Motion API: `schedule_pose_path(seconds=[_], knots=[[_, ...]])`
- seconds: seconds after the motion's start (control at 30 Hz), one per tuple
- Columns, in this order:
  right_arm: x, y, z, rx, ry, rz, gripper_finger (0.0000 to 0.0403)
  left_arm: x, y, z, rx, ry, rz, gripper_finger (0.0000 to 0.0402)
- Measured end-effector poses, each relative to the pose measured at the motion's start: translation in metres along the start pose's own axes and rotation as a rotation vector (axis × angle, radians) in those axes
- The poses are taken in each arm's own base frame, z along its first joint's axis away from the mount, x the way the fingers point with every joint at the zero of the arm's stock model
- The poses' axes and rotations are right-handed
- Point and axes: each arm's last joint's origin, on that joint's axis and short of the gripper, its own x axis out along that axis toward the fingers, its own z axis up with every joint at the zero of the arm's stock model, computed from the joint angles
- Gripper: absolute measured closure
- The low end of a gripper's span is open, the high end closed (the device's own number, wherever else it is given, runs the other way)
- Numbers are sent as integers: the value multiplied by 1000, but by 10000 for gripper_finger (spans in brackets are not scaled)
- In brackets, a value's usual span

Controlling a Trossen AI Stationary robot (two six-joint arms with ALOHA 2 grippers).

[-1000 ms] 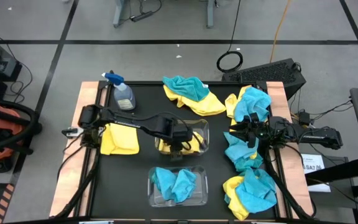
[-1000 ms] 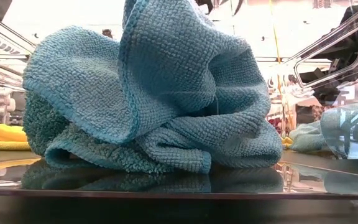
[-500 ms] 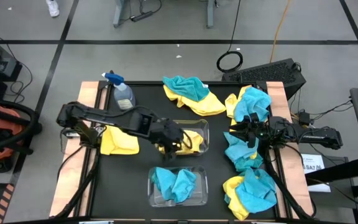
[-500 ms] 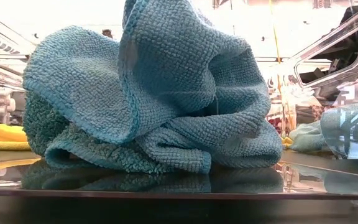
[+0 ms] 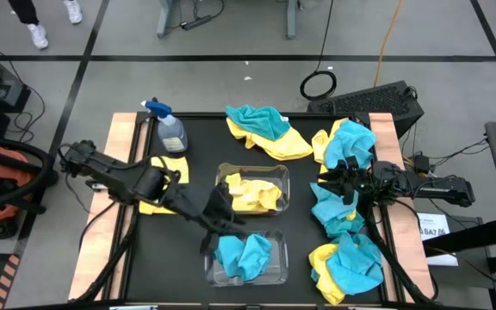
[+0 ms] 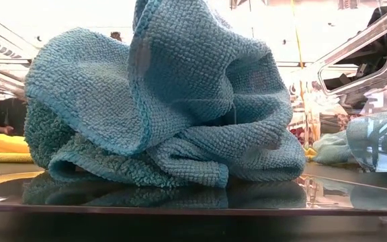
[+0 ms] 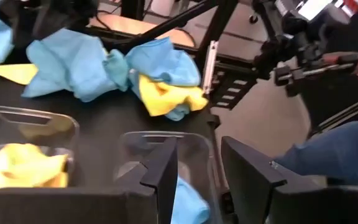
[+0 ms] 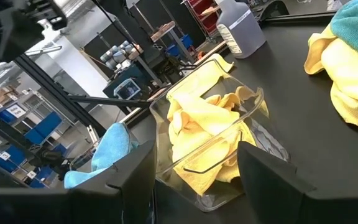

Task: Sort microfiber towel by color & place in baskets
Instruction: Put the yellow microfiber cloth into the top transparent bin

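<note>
Two clear baskets stand mid-table. The far one (image 5: pixel 275 175) holds yellow microfiber towels (image 5: pixel 252 191). The near one (image 5: pixel 275 239) holds teal towels (image 5: pixel 243 256), which fill the low view (image 6: pixel 166 101). My left gripper (image 5: pixel 220 231) hangs open above the gap between the baskets' left ends, slanting down, with nothing between its fingers (image 7: pixel 197 180). My right gripper (image 5: pixel 334 185) waits open at the table's right side, level, facing the yellow basket (image 8: pixel 210 137). Loose yellow and teal towels lie in heaps at the far edge (image 5: pixel 265 131) and along the right (image 5: pixel 344 145), (image 5: pixel 348 263).
A clear spray bottle with a blue trigger (image 5: pixel 169 129) stands at the far left. A yellow towel (image 5: pixel 164 200) lies at the left, partly under my left arm. Another teal heap (image 5: pixel 332 213) lies below my right gripper. A person's leg shows beyond the table (image 7: pixel 328 155).
My left gripper has risen out of the yellow basket and swung toward the table's near-left, tipping from pointing down to a shallow slant. The yellow towels stay in the basket. My right arm has kept still.
</note>
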Motion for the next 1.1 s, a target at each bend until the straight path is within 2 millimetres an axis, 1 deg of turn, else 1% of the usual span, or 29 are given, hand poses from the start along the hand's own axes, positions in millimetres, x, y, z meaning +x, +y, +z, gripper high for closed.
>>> schedule_pose_path(seconds=[0.23,0.4,0.5,0.6,0.67,0.83,1.0,1.1], knots=[[0,0,0,0,0,0,188,-5,-32,-12,-8,-31,-37,272],[0,1,1,21,-17,5,188,-10,-54,-23,24,-60,0,272],[0,2,6,93,-100,-23,188,-13,-66,-31,50,-68,7,272],[-1,4,12,251,-198,-20,188,-16,-74,-38,103,-43,-1,272],[-2,6,15,346,-229,14,188,-18,-77,-43,148,-19,-1,272],[-5,16,27,433,-319,159,188,-19,-78,-47,214,12,8,272],[-15,30,45,397,-503,345,188,-16,-71,-41,187,-30,63,272],[-19,36,52,383,-578,419,188,-16,-68,-36,96,-113,159,272]])
